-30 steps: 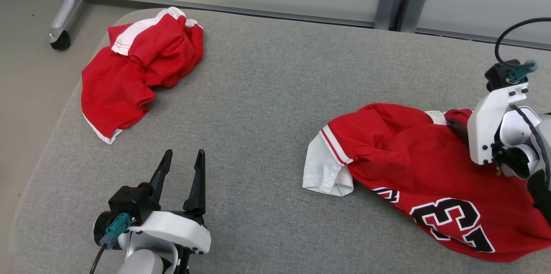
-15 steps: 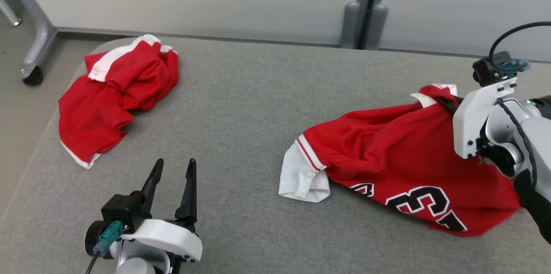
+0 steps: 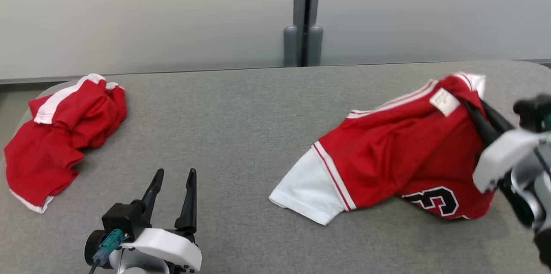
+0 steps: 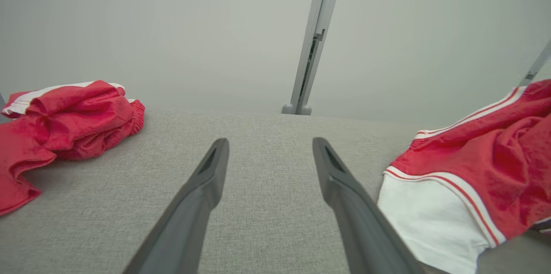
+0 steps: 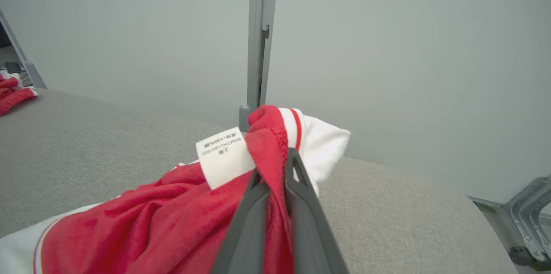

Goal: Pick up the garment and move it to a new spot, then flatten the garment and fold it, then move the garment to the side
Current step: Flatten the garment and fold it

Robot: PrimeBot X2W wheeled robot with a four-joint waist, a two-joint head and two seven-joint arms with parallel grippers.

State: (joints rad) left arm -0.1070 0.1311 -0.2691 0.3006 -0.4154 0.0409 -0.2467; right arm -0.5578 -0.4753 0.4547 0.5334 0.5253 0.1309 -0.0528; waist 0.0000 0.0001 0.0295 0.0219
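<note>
Raising the red jersey [image 3: 387, 153] by its collar off the bench [image 3: 241, 106] at its right end, pinching the fabric in the right pincer [image 5: 275, 164], freshly closed from spread. Leaving the white sleeve trailing on the bench, so not yet carrying the jersey to a new spot. Keeping the left pincer [image 3: 175, 171] spread and idle.

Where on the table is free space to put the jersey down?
Bare table lies between the crumpled red garment and the jersey, beyond the left gripper. Crowded: the right end, under the jersey.

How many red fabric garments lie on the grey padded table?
2: a crumpled red garment with white trim at far left; a red numbered jersey with white sleeve at right. None looks hidden.
</note>
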